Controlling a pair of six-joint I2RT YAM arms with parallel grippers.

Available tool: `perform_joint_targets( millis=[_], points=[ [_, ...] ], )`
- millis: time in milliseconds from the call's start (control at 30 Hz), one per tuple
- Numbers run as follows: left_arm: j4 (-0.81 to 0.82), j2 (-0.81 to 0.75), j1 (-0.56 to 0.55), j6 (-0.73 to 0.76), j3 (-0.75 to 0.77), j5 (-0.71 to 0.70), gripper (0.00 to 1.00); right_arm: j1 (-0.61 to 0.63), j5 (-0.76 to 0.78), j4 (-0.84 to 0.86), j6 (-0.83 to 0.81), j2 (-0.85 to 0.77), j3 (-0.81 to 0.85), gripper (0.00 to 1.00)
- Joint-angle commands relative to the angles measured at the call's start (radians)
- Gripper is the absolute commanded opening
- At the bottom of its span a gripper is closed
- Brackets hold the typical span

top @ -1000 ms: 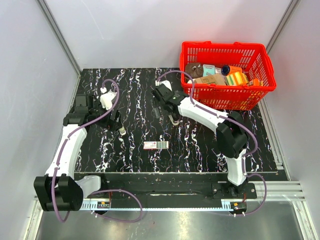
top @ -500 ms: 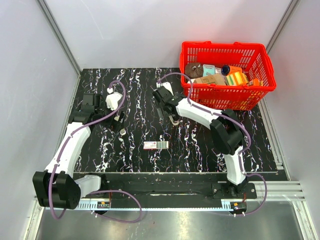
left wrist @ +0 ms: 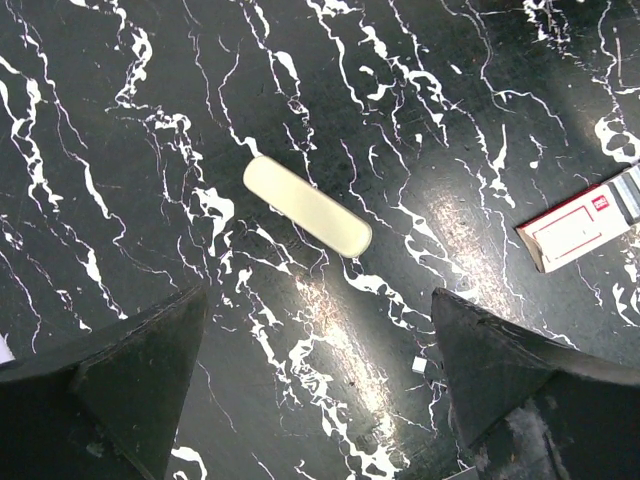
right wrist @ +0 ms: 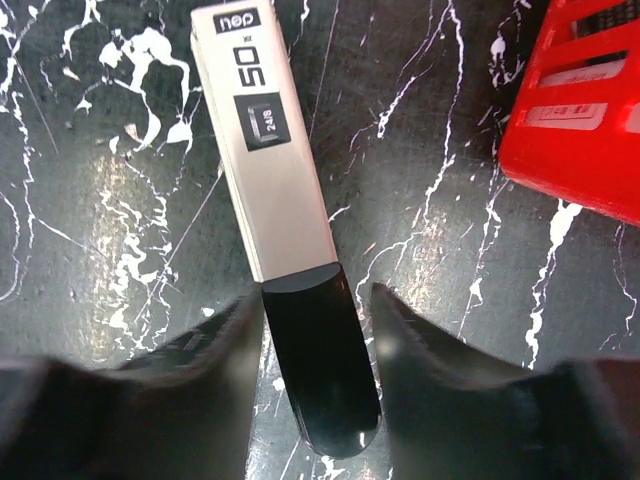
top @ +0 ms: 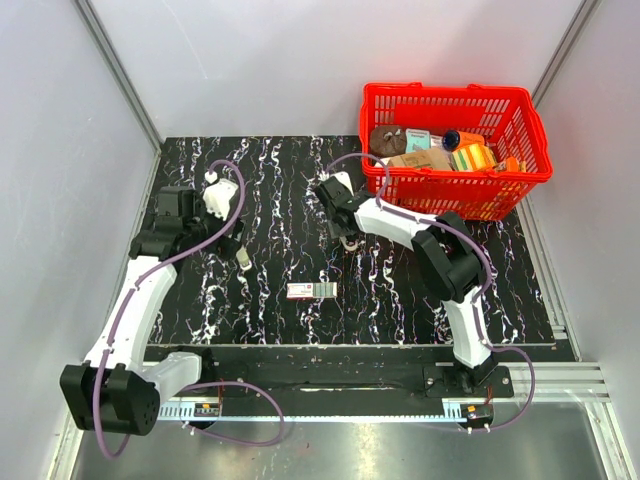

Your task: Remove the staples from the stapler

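Note:
The stapler lies flat on the black marbled table, a pale body marked "50" with a glossy black end. My right gripper straddles that black end. Its left finger touches the stapler's side, and a thin strip of table shows before the right finger. In the top view the right gripper covers most of the stapler. My left gripper hangs open over bare table, near a cream oblong piece. No loose staples show.
A red-and-white small box lies mid-table, also seen in the left wrist view. A red basket full of goods stands at the back right, its corner close to the stapler. A tiny white chip lies by the left gripper's right finger.
The right gripper's jaws have narrowed round the stapler's black end, and its wrist has shifted slightly right. The left wrist has drifted a little; its jaws stay wide.

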Motion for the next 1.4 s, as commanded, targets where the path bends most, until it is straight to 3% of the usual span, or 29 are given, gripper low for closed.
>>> perform_joint_targets(
  millis=[0, 167, 333, 433, 600, 800, 967, 1367],
  points=[
    [0.034, 0.02, -0.002, -0.029, 0.004, -0.046, 0.99, 0.001, -0.049, 0.055, 0.027, -0.022, -0.012, 0.45],
    [0.033, 0.036, 0.0, -0.037, 0.014, 0.003, 0.97, 0.002, -0.116, 0.059, 0.073, -0.04, -0.005, 0.14],
    [0.048, 0.105, -0.022, -0.083, 0.039, 0.063, 0.93, 0.013, -0.2, 0.079, 0.148, -0.081, 0.014, 0.06],
    [0.133, 0.138, -0.023, -0.153, 0.001, 0.185, 0.93, 0.022, -0.266, 0.145, 0.231, -0.133, -0.012, 0.0],
    [0.298, 0.165, -0.081, -0.248, -0.076, 0.335, 0.99, 0.035, -0.342, 0.367, 0.409, -0.226, -0.14, 0.0],
    [0.321, 0.248, -0.212, -0.227, -0.076, 0.299, 0.99, 0.087, -0.332, 0.479, 0.507, -0.246, -0.175, 0.0],
    [0.35, 0.3, -0.249, -0.227, -0.066, 0.301, 0.99, 0.108, -0.343, 0.553, 0.566, -0.259, -0.19, 0.0],
    [0.41, 0.349, -0.249, -0.196, -0.075, 0.315, 0.75, 0.111, -0.36, 0.625, 0.613, -0.365, -0.29, 0.0]
  ],
)
